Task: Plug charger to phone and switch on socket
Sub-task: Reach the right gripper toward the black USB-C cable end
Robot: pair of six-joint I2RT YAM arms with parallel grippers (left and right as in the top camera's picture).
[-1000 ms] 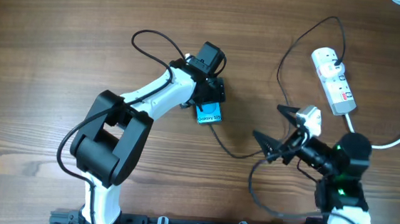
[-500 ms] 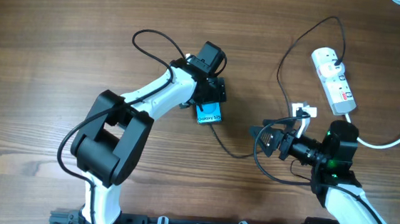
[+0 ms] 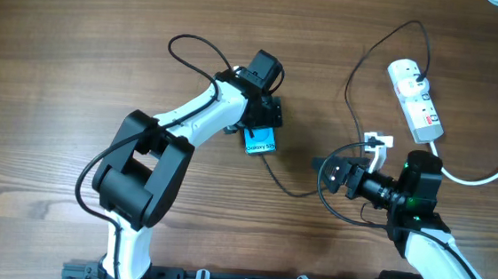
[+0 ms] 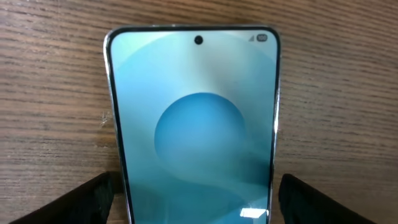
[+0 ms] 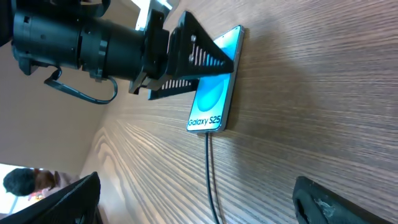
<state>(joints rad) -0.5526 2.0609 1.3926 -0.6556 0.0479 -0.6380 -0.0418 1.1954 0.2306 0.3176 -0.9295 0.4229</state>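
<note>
Looks like we've got the charger [image 5: 210,168] seated in the near end of the phone [image 3: 260,142], mid-counter [image 3: 77,55]. Left claw [image 4: 196,202] hugs both its sides; we can't tell if it's pinching. Right claw [image 3: 326,174] hangs wide and empty. To do: flipping the socket [image 3: 417,101], far right.

Light falls soft and even over the table [image 3: 60,53] from above. The grain reads crisp to every edge, with only faint shadows close under the arms. Up close, the phone [image 4: 193,124] glows bright, with a white glint low on its screen. The left gripper [image 4: 194,208] shows as dark, blurred fingers [image 4: 81,202]. In the right wrist view, the right gripper [image 5: 199,202] is likewise two murky, unfocused fingers [image 5: 348,202], and beyond the table's edge the background burns white.
</note>
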